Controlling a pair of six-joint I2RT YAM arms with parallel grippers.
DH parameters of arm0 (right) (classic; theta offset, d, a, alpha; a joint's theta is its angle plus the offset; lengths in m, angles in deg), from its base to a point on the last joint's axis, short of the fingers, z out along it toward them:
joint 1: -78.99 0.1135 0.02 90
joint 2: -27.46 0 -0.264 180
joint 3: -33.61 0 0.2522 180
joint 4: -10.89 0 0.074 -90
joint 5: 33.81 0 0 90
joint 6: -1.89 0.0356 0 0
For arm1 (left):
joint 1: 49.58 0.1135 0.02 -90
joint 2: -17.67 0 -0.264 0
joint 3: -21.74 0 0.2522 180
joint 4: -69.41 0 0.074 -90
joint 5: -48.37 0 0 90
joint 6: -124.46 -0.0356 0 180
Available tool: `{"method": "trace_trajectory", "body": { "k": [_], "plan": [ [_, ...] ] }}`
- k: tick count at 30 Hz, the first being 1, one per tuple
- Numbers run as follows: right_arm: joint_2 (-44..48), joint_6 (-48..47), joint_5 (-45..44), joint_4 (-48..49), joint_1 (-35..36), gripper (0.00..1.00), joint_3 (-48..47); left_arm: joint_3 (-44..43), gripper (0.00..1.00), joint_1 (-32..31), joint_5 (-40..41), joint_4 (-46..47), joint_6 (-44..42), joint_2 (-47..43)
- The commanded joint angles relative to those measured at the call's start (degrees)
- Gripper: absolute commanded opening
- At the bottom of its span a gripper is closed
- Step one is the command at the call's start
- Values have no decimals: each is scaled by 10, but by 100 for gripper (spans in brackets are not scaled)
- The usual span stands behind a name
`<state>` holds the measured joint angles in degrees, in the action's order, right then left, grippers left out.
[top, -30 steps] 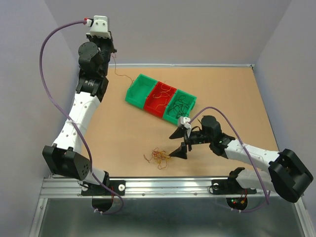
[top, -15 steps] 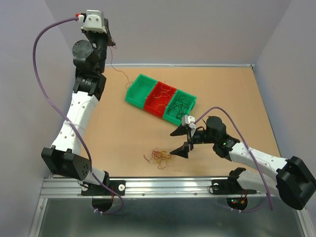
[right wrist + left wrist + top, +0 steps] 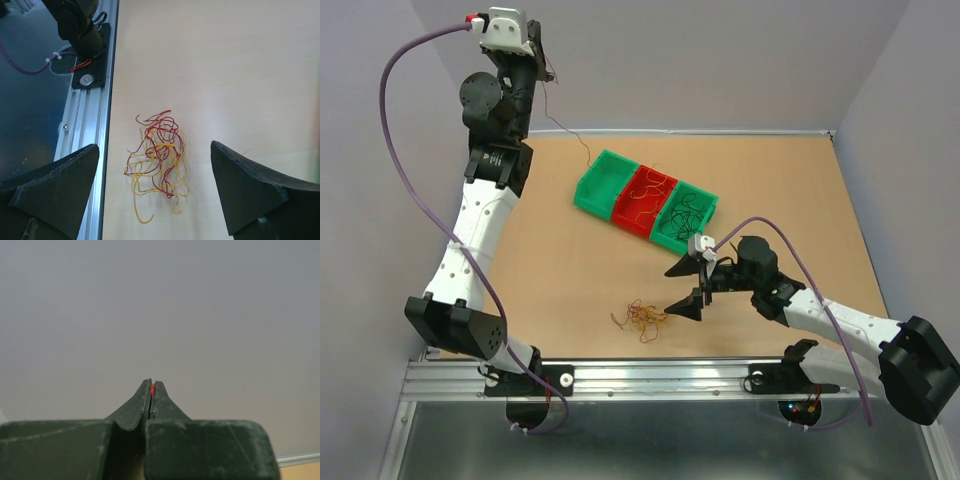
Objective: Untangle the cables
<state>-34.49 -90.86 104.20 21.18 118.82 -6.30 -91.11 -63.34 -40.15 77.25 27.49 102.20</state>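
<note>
Left gripper [image 3: 151,388]: we see it pinched shut on a thin strand [image 3: 567,131];
Right gripper [image 3: 673,291]: spread wide; cable tangle [image 3: 157,160] lies below its fingers.

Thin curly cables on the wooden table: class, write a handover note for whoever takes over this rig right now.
Left gripper: shut on one thin orange strand, held high, dangling toward the left green plastic bin.
Right gripper: open, above the red-and-yellow wire tangle at the near side of the wooden table.
Done: yellowish strands lie in the red bin, black ones in the right green bin.
To do: drop the held strand, separate the tangle.
</note>
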Motion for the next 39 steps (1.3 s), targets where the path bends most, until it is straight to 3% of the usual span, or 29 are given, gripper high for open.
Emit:
{"method": "trace_trajectory", "body": {
  "k": [1,9,16,19,28,36,39],
  "plan": [
    [4,3,2,28,2,97,8,8,0,2,-12,30,9,9],
    [12,2,1,28,3,97,14,61,0,2,-31,54,2,22],
    [23,3,-2,28,2,97,18,229,0,1,-102,113,8,24],
    [18,5,-6,28,2,97,14,249,0,1,-126,114,9,57],
    [-8,5,-9,28,2,97,1,161,0,-4,-139,99,1,159],
    [-12,6,-15,28,2,97,-1,77,0,-10,-68,75,-44,225],
    [-26,50,-92,29,2,97,-18,75,0,-11,-41,65,-57,228]
  ]
}}
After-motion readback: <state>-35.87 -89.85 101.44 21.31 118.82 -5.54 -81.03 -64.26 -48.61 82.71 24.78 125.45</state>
